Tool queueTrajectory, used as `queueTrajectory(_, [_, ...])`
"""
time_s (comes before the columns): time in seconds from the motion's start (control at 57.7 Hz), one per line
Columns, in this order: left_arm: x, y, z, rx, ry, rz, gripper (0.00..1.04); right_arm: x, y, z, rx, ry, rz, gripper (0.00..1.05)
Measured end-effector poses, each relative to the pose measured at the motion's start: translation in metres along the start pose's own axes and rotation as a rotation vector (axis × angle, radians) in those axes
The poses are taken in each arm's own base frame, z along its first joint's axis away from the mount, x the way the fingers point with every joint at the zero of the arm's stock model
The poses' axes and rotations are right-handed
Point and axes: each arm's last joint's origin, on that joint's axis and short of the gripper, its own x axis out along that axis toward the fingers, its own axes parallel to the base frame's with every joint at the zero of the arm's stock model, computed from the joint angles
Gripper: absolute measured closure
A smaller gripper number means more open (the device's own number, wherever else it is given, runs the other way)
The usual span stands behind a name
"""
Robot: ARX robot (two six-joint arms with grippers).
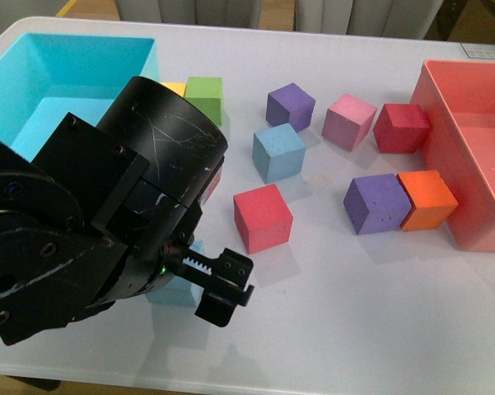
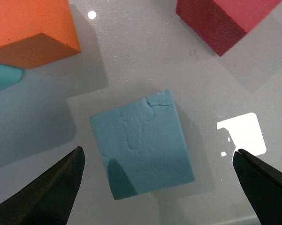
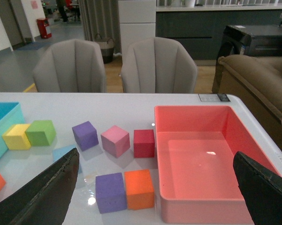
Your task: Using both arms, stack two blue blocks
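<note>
1. Left gripper (image 2: 158, 152): fingers spread wide, holding nothing, hovering over the near blue block (image 2: 143, 145), which sits by the front edge of the counter (image 1: 354, 329), left of centre.
2. Far blue block (image 1: 277, 152): mid-counter, toward the back edge.
3. Right gripper (image 3: 156, 154): spread wide, empty, raised above the counter.

My black left claw (image 2: 158, 153) is framing a light-blue block (image 2: 141, 140) with a pitted, cracked face. Beyond its fingertips, an orange block (image 2: 28, 23) and a dark red block (image 2: 225, 18) are showing. My black right claw (image 3: 156, 155) is facing a salmon-red bin (image 3: 201, 154), with a purple block (image 3: 110, 191) nearest.
</note>
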Motion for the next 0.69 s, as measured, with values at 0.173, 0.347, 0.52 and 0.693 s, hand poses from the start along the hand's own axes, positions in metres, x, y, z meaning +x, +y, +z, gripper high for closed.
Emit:
queueTrajectory(0.173, [0.007,0.005,0.001,-0.048,0.031,0.008,0.09,0.000,0.000,0.000,0.000,0.000,0.000,0.09])
queueTrajectory(0.347, [0.013,0.007,0.000,-0.081,0.048,0.000,0.09,0.000,0.000,0.000,0.000,0.000,0.000,0.09])
queueTrajectory(0.52, [0.020,0.007,0.001,-0.103,0.062,-0.004,0.09,0.000,0.000,0.000,0.000,0.000,0.000,0.09])
queueTrajectory(0.693, [0.028,0.006,-0.003,-0.117,0.088,-0.003,0.09,0.000,0.000,0.000,0.000,0.000,0.000,0.09])
